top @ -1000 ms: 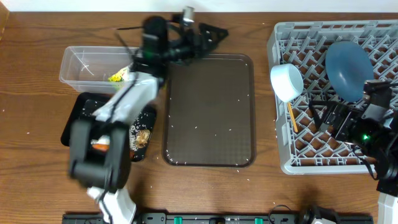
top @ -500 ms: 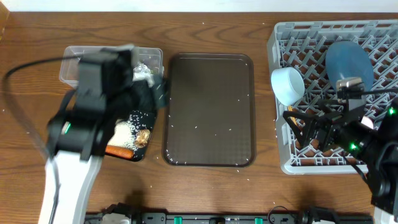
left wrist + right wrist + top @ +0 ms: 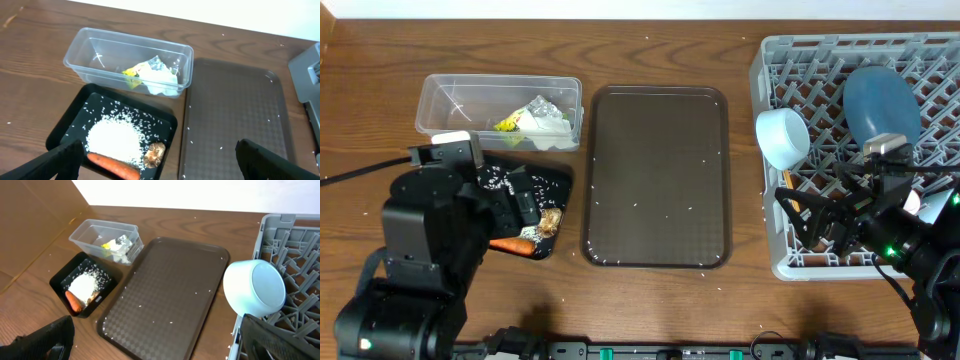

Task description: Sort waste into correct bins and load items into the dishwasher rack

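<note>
While above the black tray (image 3: 65,127) of rice (image 3: 112,140), hovers with left end effector (image 3: 157,147) released; with right end effector (image 3: 157,325) likewise, near bowl (image 3: 255,287).

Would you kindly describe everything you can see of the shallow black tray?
The black tray is a shallow rectangle of dark plastic-looking material with rounded corners and low sloping walls. It lies flat on the wooden table, close beside the clear tub and the brown serving tray; whether it touches either is unclear. It holds a heap of white rice with scattered grains, an orange carrot along its near wall and a brown food lump beside that.
</note>
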Available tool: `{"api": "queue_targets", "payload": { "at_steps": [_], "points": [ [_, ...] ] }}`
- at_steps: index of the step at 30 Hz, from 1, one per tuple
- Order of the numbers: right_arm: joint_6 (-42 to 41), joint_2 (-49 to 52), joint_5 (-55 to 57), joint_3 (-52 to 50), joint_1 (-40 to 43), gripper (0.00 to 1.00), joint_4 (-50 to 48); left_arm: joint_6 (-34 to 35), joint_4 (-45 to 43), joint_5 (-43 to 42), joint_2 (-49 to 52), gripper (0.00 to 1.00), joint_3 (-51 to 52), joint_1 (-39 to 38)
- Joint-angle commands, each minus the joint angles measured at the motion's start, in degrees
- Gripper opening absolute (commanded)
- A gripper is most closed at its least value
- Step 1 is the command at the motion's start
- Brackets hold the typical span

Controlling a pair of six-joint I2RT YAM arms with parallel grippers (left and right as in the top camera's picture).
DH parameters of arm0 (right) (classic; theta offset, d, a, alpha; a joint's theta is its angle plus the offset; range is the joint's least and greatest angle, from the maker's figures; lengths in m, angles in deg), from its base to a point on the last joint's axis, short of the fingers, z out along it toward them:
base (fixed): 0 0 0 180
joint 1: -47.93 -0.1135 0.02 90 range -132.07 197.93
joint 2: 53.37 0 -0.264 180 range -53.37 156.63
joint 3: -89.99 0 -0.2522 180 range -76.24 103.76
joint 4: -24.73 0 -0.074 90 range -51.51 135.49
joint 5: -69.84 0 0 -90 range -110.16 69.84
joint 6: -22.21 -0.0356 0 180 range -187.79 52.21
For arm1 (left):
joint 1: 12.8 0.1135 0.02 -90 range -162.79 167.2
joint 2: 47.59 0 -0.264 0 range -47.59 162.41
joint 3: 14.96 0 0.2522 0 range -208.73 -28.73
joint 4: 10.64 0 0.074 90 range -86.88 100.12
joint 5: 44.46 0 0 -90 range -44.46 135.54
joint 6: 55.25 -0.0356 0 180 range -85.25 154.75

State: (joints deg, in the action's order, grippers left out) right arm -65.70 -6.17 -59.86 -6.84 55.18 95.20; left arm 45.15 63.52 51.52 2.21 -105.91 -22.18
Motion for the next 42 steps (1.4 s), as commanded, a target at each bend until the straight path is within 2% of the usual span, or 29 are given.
{"api": "queue_targets", "payload": {
  "at_steps": [1,9,14,18,22,26,36,42],
  "points": [
    [-2.3,-0.1,-1.1,0.5,-0.4,0.99,0.1,-1.0,0.2,1.4,0.3,0.98,-0.2,0.2],
    [-2.8,-0.2,0.5,0.5,-0.3,0.99,0.7,-0.9,0.2,1.4,0.4,0.98,-0.2,0.2],
    [4.4,-0.7,0.9,0.5,-1.8,0.99,0.9,-1.0,0.2,1.4,0.4,0.98,-0.2,0.2],
    [10.5,-3.7,7.0,0.1,-5.9,0.99,-1.6,-0.9,0.2,1.4,0.4,0.98,-0.2,0.2],
    [11.9,-8.8,17.2,-3.9,-8.6,0.99,-8.9,-0.9,0.2,1.4,0.4,0.98,-0.2,0.2],
    [11.9,-14.3,22.4,-11.9,-8.8,0.99,-15.1,-0.9,0.2,1.4,0.4,0.98,-0.2,0.2],
    [11.7,-26.6,19.8,-41.7,-8.8,0.99,-31.0,-0.9,0.2,1.4,0.4,0.98,-0.2,0.2],
    [11.7,-39.0,17.8,-55.9,-8.8,0.99,-38.8,-0.9,0.2,1.4,0.4,0.98,-0.2,0.2]
  ]
}}
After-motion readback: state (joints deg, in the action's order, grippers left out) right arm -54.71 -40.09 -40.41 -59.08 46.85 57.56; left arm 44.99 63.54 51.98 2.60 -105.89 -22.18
